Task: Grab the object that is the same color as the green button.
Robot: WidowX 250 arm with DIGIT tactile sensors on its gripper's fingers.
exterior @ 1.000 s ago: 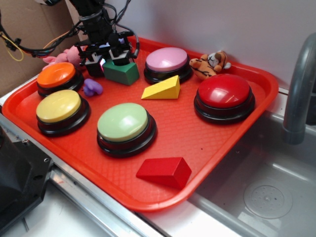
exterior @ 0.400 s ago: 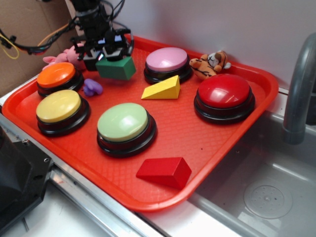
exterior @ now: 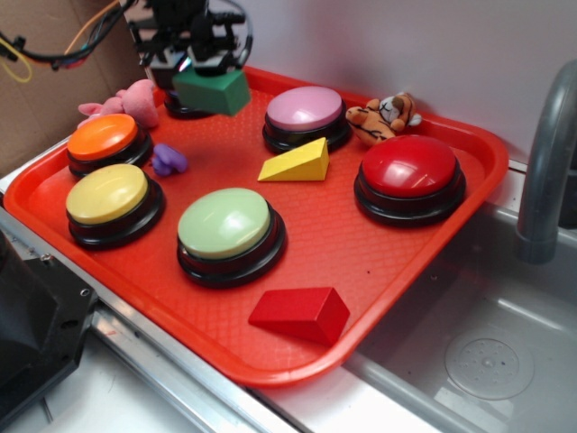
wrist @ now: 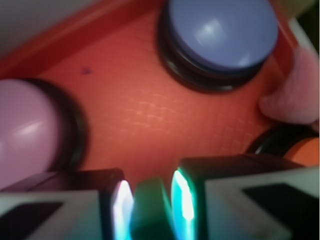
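The dark green block [exterior: 212, 91] hangs above the back left of the red tray [exterior: 379, 262], clamped in the hand [exterior: 194, 65], well behind the green button [exterior: 225, 225] at the tray's front. In the wrist view the block [wrist: 148, 210] sits between both fingers [wrist: 182, 197], over the bare tray floor.
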